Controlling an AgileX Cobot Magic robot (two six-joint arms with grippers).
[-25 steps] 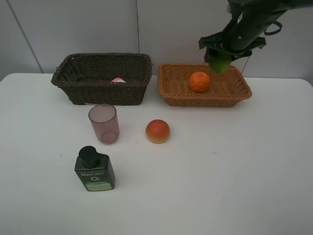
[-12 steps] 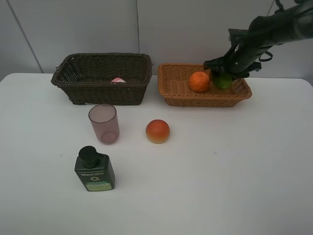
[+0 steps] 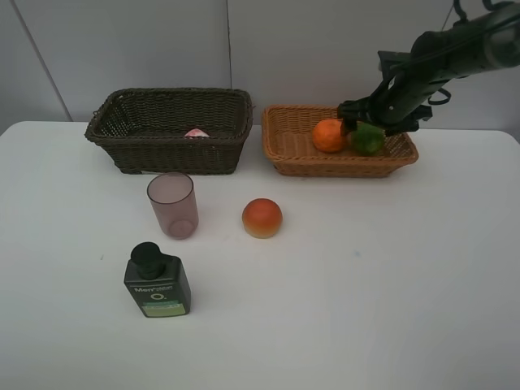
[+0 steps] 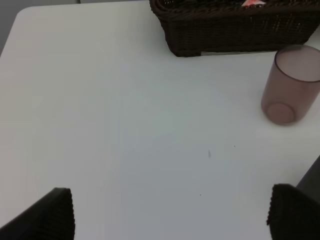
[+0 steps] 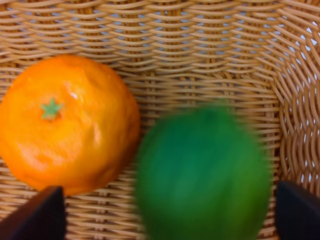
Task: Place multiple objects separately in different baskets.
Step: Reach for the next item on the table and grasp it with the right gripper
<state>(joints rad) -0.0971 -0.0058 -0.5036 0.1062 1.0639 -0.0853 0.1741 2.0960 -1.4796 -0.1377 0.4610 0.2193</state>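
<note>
Inside the light tan basket [image 3: 341, 166] lie an orange [image 3: 328, 136] [image 5: 67, 122] and a green fruit [image 3: 367, 138] [image 5: 202, 175], side by side. My right gripper [image 3: 372, 115] [image 5: 170, 215] hovers just over the green fruit, open, its fingers wide of the blurred fruit. The dark brown basket [image 3: 171, 130] [image 4: 235, 30] holds a small pink item [image 3: 195, 132]. On the table stand a purple-pink cup [image 3: 172, 205] [image 4: 291, 84], a red-orange fruit [image 3: 262, 218] and a dark green pump bottle [image 3: 157, 282]. My left gripper [image 4: 172, 215] is open over bare table, outside the high view.
The white table [image 3: 366, 284] ends at a grey wall behind the baskets. The two baskets stand side by side at the back with a narrow gap between them.
My right gripper came down into the tan basket with the green fruit and opened. The fruit now lies beside the orange. Nothing else moved.
</note>
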